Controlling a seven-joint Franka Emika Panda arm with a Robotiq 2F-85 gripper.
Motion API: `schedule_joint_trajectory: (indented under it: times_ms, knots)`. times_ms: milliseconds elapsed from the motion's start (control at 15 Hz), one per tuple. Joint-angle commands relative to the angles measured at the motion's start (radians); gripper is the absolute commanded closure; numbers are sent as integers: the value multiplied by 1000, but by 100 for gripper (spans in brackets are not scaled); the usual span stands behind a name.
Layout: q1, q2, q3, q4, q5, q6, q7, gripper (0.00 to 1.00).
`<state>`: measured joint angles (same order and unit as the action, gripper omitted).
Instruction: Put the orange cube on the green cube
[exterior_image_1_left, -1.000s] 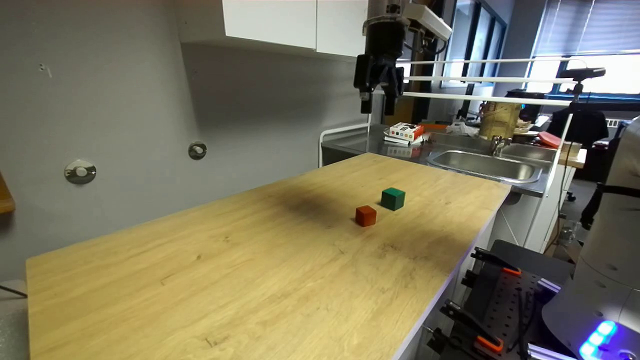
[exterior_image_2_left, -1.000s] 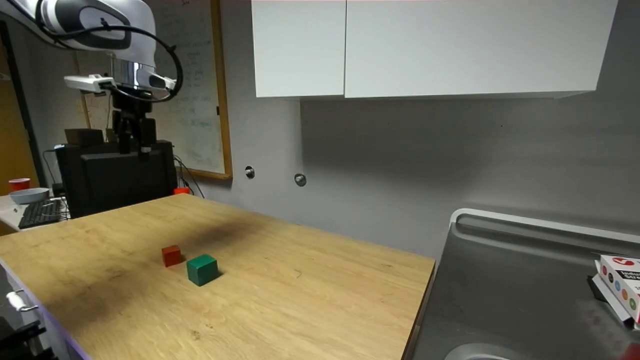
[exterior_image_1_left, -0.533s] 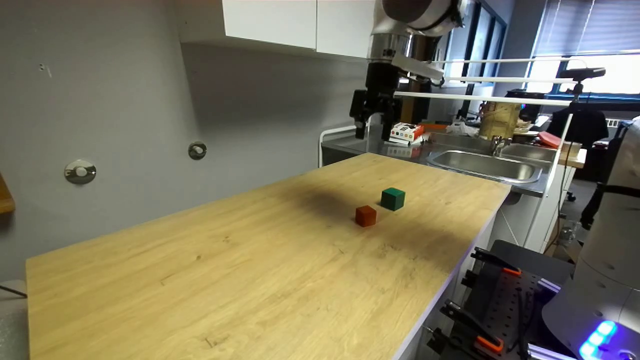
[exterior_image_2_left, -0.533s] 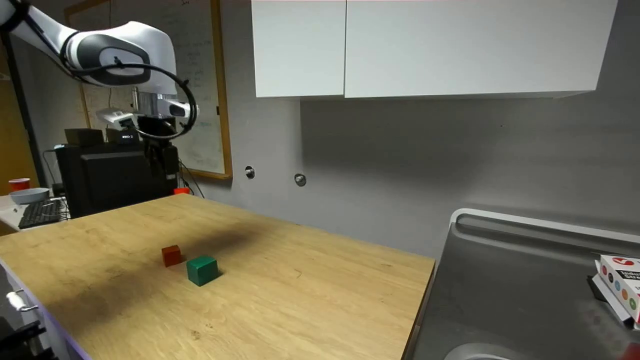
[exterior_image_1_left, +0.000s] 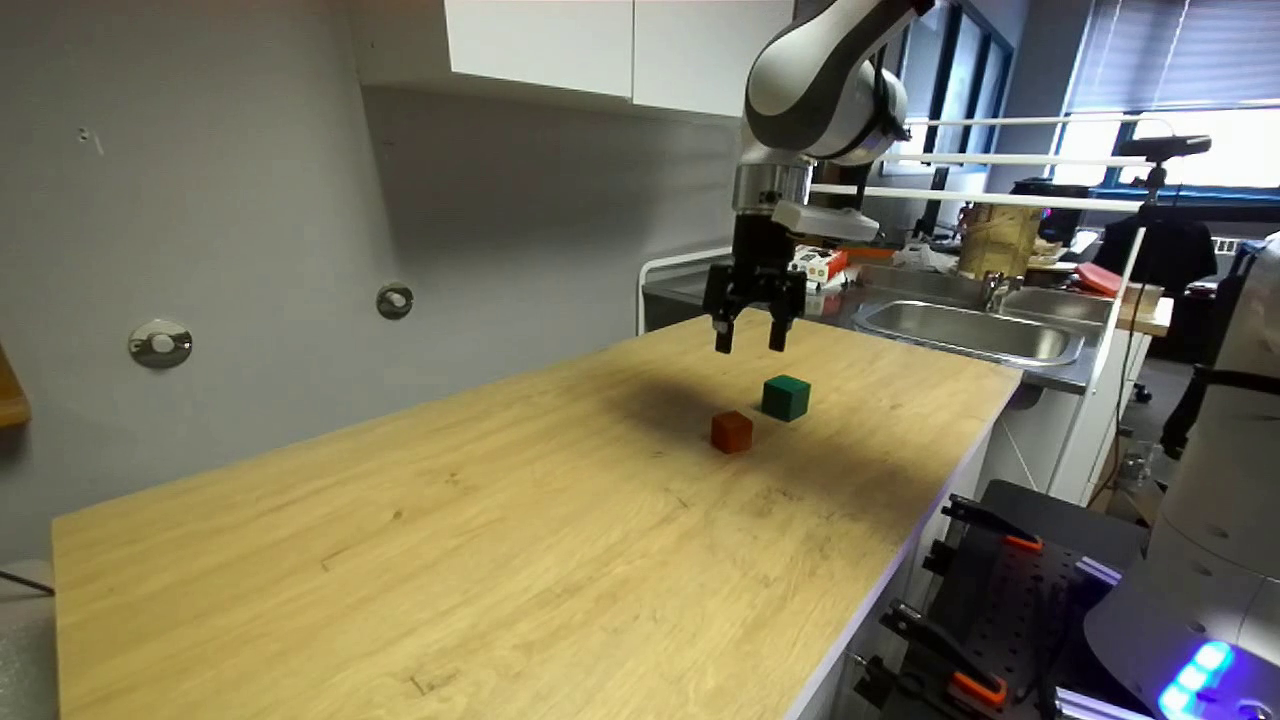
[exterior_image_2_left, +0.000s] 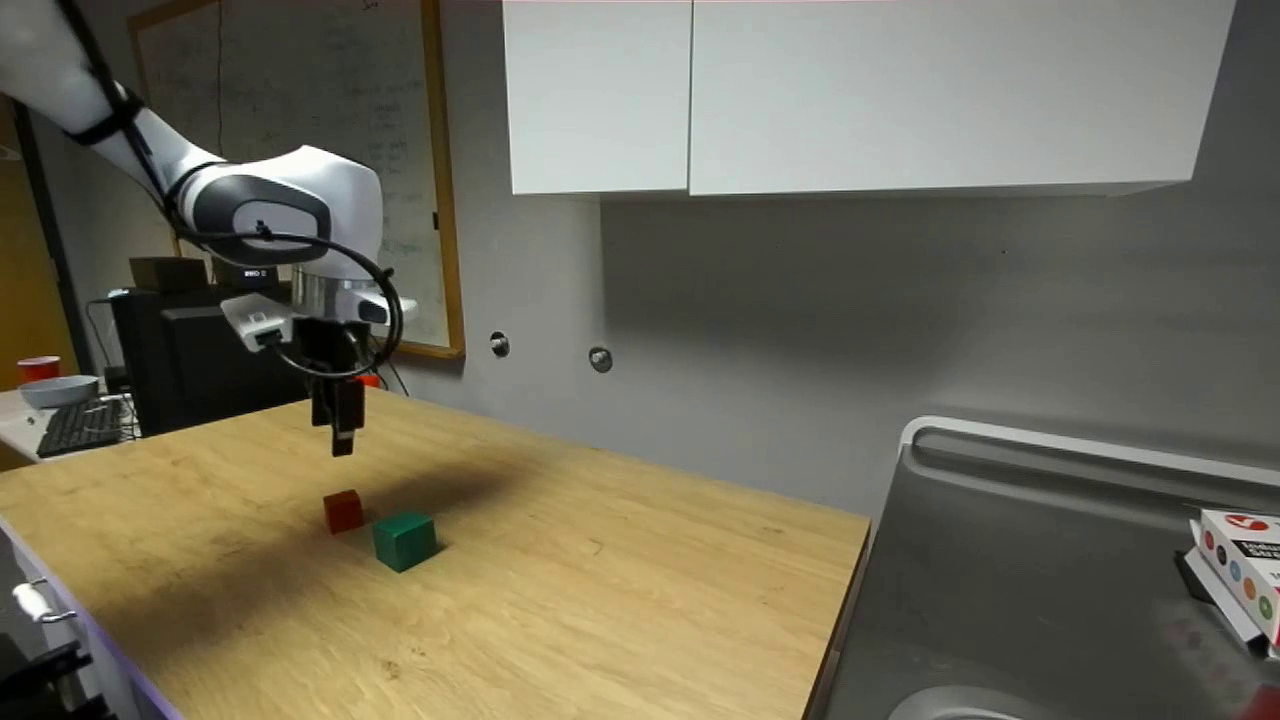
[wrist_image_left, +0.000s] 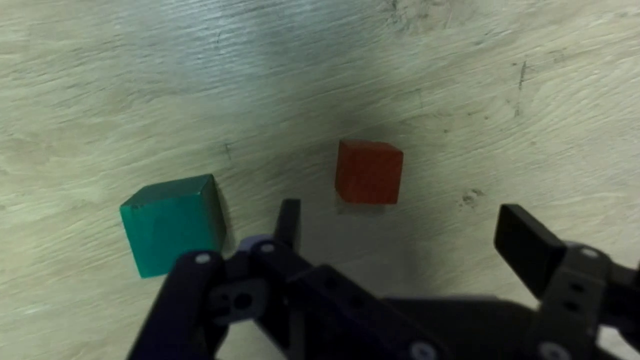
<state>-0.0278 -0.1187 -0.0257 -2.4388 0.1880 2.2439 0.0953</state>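
The small red-orange cube (exterior_image_1_left: 732, 432) sits flat on the wooden table; it also shows in an exterior view (exterior_image_2_left: 343, 511) and in the wrist view (wrist_image_left: 370, 172). The dark green cube (exterior_image_1_left: 786, 397) stands beside it with a small gap, looking slightly larger; it also shows in an exterior view (exterior_image_2_left: 405, 541) and in the wrist view (wrist_image_left: 167, 227), where a finger covers its lower right corner. My gripper (exterior_image_1_left: 750, 340) points down above the table, open and empty, higher than both cubes. In the wrist view the fingers (wrist_image_left: 397, 215) are wide apart, with the orange cube just ahead of the gap.
The wooden table (exterior_image_1_left: 430, 560) meets a grey wall with round metal fittings (exterior_image_1_left: 395, 300). A white cabinet (exterior_image_2_left: 960, 95) hangs above on the wall. A sink (exterior_image_1_left: 970, 330) and a small box (exterior_image_2_left: 1245, 565) lie past the table's end. Black clamps (exterior_image_1_left: 940, 640) sit by the table's side.
My gripper has come down a long way towards the table, staying open. It has moved slightly right in an exterior view. Both cubes have stayed in place.
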Motion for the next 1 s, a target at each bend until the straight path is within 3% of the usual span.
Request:
schedule_joint_trajectory:
  times_ms: [0,867,933]
  knots:
    - [2,88,-7,15,55,6,-9,0]
    - [0,382,7,174,72,-13,1,0]
    - [3,399,7,185,63,-9,9,25]
